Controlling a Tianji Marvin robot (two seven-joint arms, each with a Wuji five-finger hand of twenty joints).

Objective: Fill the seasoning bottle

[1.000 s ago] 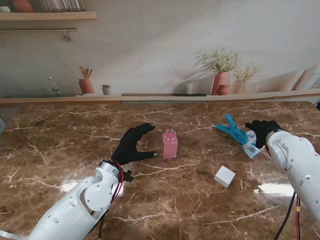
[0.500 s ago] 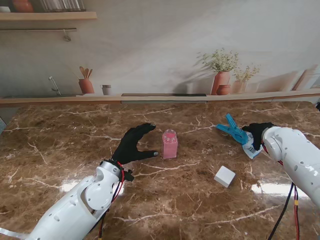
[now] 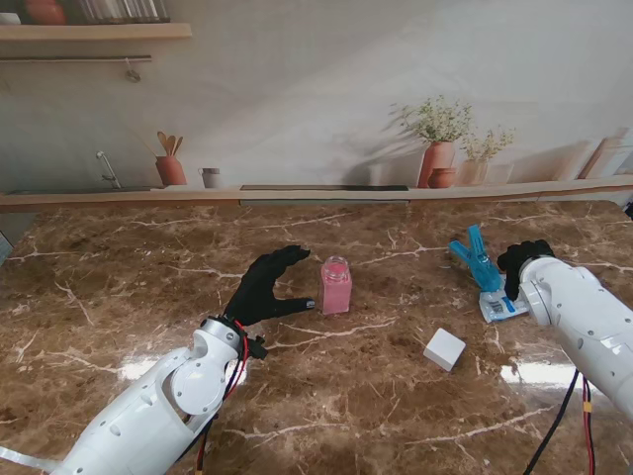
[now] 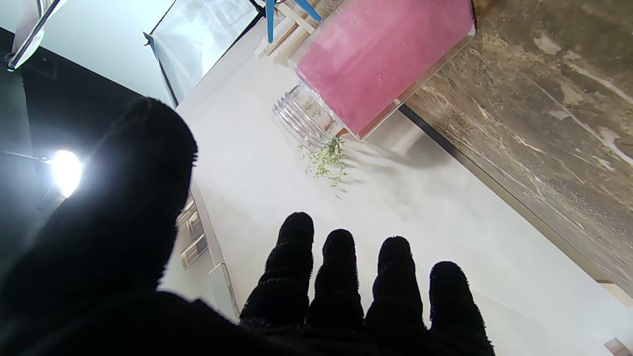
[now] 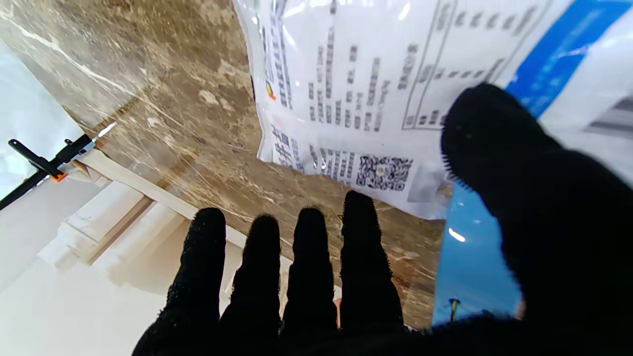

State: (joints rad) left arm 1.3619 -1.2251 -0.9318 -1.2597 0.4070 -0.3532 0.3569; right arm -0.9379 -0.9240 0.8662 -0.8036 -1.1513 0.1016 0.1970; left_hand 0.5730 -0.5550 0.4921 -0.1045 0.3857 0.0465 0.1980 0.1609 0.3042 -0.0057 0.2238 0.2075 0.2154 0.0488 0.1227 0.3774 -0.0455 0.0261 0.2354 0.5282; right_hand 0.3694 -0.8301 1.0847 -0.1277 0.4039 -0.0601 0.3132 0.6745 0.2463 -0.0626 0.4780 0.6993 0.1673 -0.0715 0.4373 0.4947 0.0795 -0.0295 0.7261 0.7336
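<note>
On the marble table [image 3: 119, 287] stand one seasoning bottle [image 3: 336, 285], one refill pouch [image 3: 497, 301] with one blue clip [image 3: 479, 263] on it, and one white cube [image 3: 444, 349]. There are two black-gloved hands.

The seasoning bottle, clear and filled pink, is upright near the table's middle. The left hand [image 3: 262, 288] sits at the bottle's 9 o'clock, just beside it but not touching. It is spread wide in a C shape, thumb toward 3 o'clock and fingers arching toward 1 o'clock, holding nothing. The left wrist view shows the four fingers [image 4: 341, 277] side by side and the thumb apart, with the bottle [image 4: 385, 64] beyond them.

The pouch lies at the bottle's 3 o'clock, well apart, the clip at its 12 o'clock end. The right hand [image 3: 522, 259] is at the pouch's 2 o'clock edge. In the right wrist view its fingers [image 5: 309, 267] stretch out loosely and the thumb overlaps the printed pouch [image 5: 356, 89]; whether it grips or only touches, I cannot tell.

The cube rests at the bottle's 4 o'clock, apart from everything.
</note>
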